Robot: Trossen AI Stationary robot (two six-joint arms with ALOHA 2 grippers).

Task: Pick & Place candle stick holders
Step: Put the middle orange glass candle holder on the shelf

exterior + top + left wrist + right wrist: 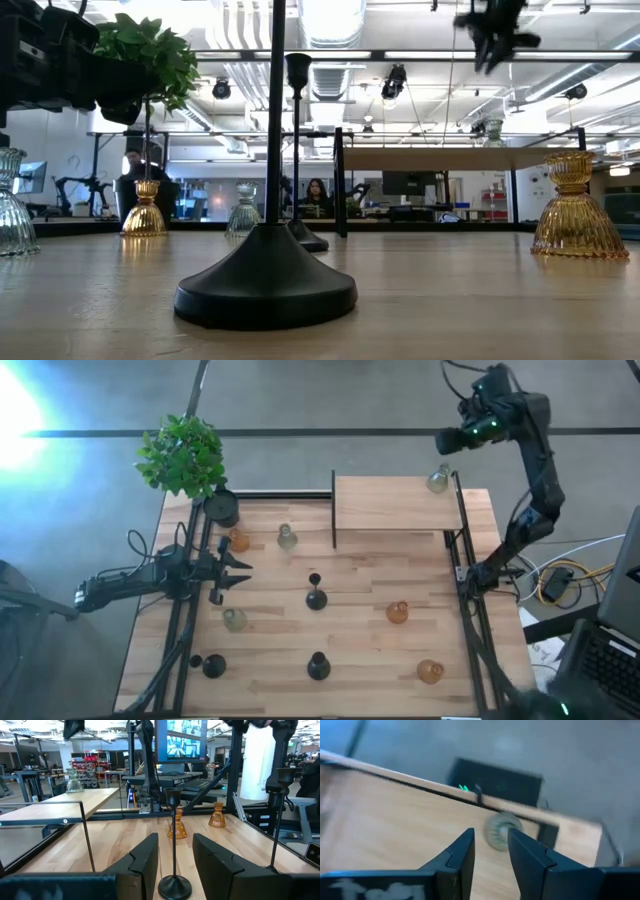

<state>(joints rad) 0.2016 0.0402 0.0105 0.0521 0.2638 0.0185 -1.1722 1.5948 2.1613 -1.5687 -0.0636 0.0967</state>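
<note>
Counting from above, you have three amber ribbed glass holders (398, 612), three pale clear glass holders (287, 538), one on the raised wooden shelf (395, 505), and three black stemmed holders (316, 598). Your right gripper (490, 842) hovers over the shelf holder, fingers apart, empty; left gripper (235, 568) rests open at the table's left edge.

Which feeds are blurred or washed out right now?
Right wrist view: motion-smeared, the clear holder on the raised shelf only a soft disc. High view: strong glare in the top-left corner beside the plant. Low view: bright ceiling lights leave the black holder nearly silhouetted. Left wrist view: sharp.
</note>
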